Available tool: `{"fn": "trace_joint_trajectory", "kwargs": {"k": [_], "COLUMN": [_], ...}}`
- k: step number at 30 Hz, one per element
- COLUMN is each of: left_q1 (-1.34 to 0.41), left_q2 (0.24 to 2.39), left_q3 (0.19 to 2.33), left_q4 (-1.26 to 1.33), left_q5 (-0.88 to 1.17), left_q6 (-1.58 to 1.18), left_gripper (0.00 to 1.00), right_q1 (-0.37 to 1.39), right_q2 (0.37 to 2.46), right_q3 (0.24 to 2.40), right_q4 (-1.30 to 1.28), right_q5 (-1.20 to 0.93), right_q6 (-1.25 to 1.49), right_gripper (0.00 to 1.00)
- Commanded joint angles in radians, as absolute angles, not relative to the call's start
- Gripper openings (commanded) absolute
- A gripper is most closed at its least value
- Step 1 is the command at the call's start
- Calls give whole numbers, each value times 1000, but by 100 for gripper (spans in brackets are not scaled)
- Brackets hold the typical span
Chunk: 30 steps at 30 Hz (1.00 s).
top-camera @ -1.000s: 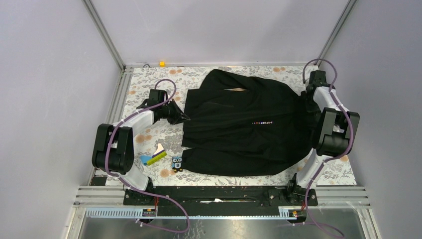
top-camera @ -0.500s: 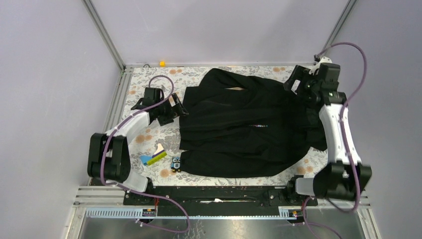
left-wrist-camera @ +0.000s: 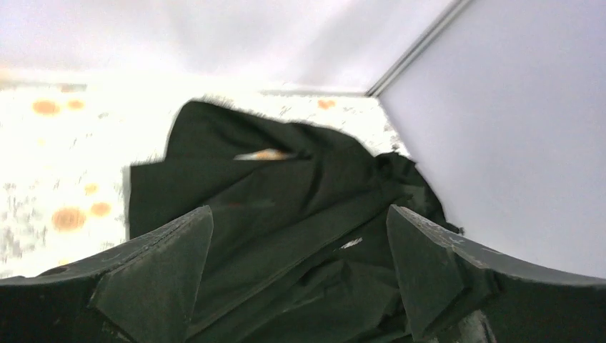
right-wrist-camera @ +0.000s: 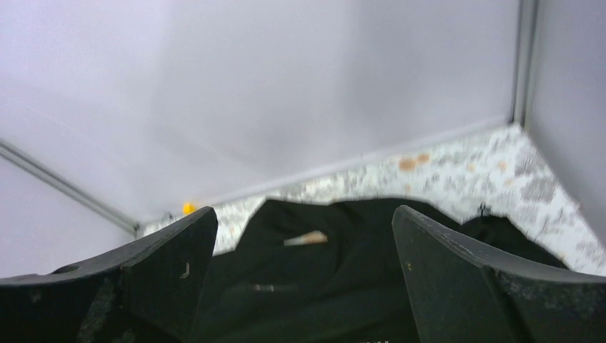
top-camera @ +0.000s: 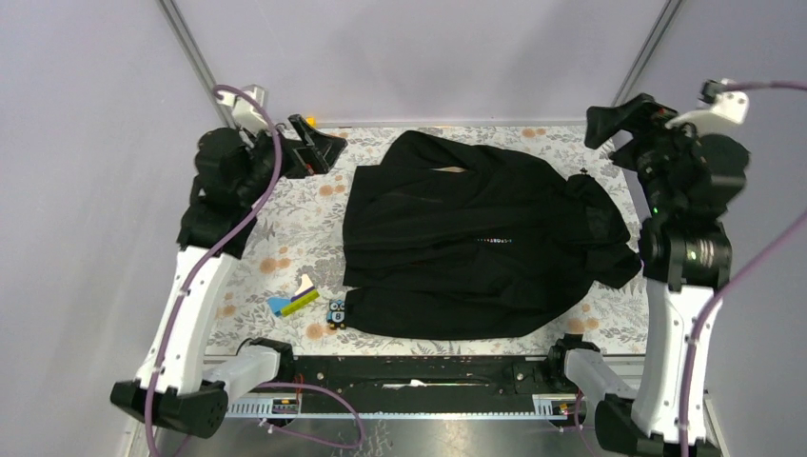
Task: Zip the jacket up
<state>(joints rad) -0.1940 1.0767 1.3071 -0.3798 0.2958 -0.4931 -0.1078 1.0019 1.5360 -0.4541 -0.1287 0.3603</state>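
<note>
The black jacket [top-camera: 476, 248] lies spread flat on the floral table cover, with a short line of pale chest lettering [top-camera: 495, 241] near its middle. It also fills the lower part of the left wrist view [left-wrist-camera: 286, 214] and of the right wrist view [right-wrist-camera: 336, 257]. My left gripper [top-camera: 324, 145] hangs raised above the table's far left, left of the jacket, open and empty. High at the far right, near the wall corner, my right gripper [top-camera: 614, 119] is also open and empty. Neither gripper touches the jacket.
A yellow-green and blue card-like thing [top-camera: 293, 301] and a small owl-faced toy [top-camera: 338, 312] lie near the front left beside the jacket's hem. A small orange knob [top-camera: 310, 121] sits at the back edge. Grey walls and metal posts close in the table [top-camera: 285, 257].
Both grippers opened and let go of the jacket's sides. Both arms rose high and stayed apart, left at the far left, right at the far right. The jacket settled flat.
</note>
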Motion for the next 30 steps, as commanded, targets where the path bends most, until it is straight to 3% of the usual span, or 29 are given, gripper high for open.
{"fn": "trace_joint_trajectory", "kwargs": {"k": [1,10,30], "left_q1": [-208,-334,-377], "left_q2": [1001,876,673], "left_q3": [1435,1577,1367], "left_q4": [-386,-437,-142], "left_q5": [394,286,154], "left_q6": [-411,-220,-173], "left_gripper": [99,99,99], "right_q1": [-107,-107,-107], "right_q2": [869,576,640], "right_q3": [1558,1301,1290], "right_q4": [-335,-13,-84], "right_q5": [-16,88,16], "right_q6": [372,401,403], "right_gripper": [100,100,100]}}
